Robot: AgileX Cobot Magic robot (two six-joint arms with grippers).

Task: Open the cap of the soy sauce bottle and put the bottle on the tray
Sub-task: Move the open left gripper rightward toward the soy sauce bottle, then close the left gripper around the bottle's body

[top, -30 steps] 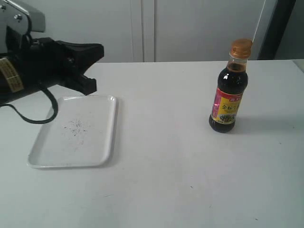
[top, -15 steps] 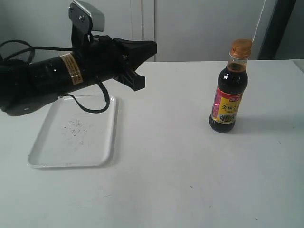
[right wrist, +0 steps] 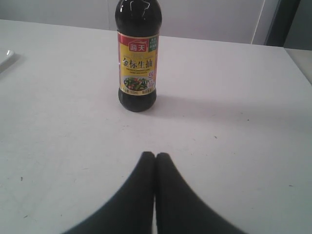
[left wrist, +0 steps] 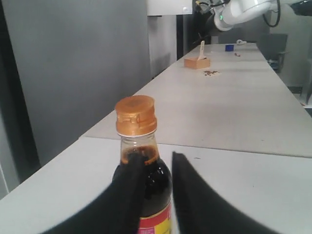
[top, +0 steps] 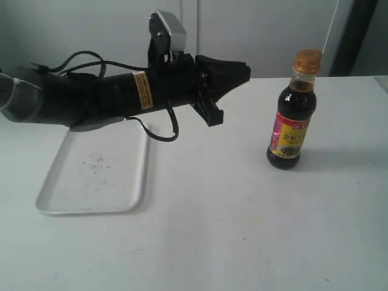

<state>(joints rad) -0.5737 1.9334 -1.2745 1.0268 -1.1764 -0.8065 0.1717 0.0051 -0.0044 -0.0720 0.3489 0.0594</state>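
Table [top: 230, 230]: left jaws nearer bottle [top: 293, 121], slightly parted.

The cap [top: 307, 62] is orange-brown, the soy sauce bottle [top: 296, 100] dark, its label [top: 291, 136] red-and-yellow, the tray [top: 124, 176] white.

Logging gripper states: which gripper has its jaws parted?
The left gripper: a gap shows between its jaws, while on the right gripper they touch.

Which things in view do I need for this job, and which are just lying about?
For the job:
soy sauce bottle
cap
tray
left claw
right claw

Just lying about, all at the far table in the left wrist view:
brown box
blue object
white robot arm
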